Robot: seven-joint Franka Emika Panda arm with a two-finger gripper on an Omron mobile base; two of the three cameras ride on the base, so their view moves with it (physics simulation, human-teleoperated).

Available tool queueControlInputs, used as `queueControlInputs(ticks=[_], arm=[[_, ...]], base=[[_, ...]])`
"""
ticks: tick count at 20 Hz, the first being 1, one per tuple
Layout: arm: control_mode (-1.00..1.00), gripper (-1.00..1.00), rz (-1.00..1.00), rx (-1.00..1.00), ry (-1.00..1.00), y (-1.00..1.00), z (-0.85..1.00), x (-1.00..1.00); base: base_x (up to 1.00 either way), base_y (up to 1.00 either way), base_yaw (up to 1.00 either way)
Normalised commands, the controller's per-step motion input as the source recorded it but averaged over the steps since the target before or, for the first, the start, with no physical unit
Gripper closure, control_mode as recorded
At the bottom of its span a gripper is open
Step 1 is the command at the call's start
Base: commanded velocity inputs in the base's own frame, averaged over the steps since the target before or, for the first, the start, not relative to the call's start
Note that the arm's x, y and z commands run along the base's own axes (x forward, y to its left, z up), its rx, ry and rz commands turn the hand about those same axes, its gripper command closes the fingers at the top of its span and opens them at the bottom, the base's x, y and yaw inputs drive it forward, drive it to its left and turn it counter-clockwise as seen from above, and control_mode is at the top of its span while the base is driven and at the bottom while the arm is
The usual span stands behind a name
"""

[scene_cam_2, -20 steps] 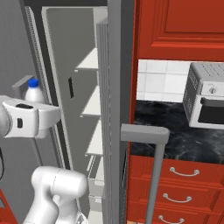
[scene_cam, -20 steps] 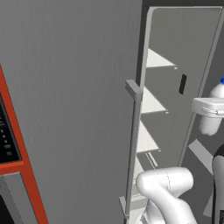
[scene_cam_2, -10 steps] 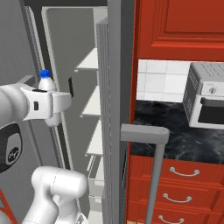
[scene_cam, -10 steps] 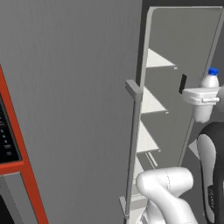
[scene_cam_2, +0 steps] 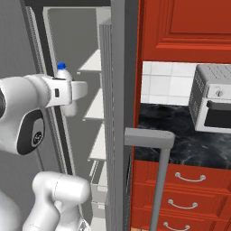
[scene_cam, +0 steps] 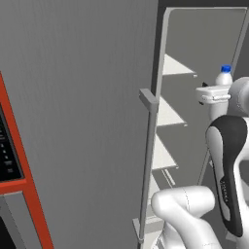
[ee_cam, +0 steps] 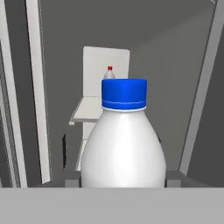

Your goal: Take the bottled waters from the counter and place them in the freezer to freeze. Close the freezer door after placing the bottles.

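Right, your gripper (ee_cam: 123, 181) is pinching the blue-capped bottle (ee_cam: 124, 144) upright, held up in front of the open freezer (scene_cam: 204, 53). Ahead of you, the red-capped bottle (ee_cam: 109, 73) stands on a white shelf (ee_cam: 87, 109) farther back.

The tall grey freezer (scene_cam_2: 58, 27) stands open, its cavity giving free passage ahead. Inside, white shelves (scene_cam: 168, 114) jut from one wall, narrowing the way. On a white ledge (ee_cam: 89, 109) deep inside, a small red-capped translucent bottle (ee_cam: 109, 73) occupies one spot. The open grey freezer door (scene_cam_2: 118, 113) bounds the opening's right side.
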Motion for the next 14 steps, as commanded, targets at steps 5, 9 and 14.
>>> queueControlInputs(ticks=[5,9,14], arm=[[-1.0,1.0,0.03,0.0,0.0,0.0,0.16,0.53],[-1.0,1.0,0.01,0.0,0.01,-0.01,0.19,0.48],[-1.0,1.0,0.05,0.0,0.0,-0.11,0.05,0.4]], base=[[0.0,0.0,0.0],[0.0,0.0,0.0],[0.0,0.0,0.0]])
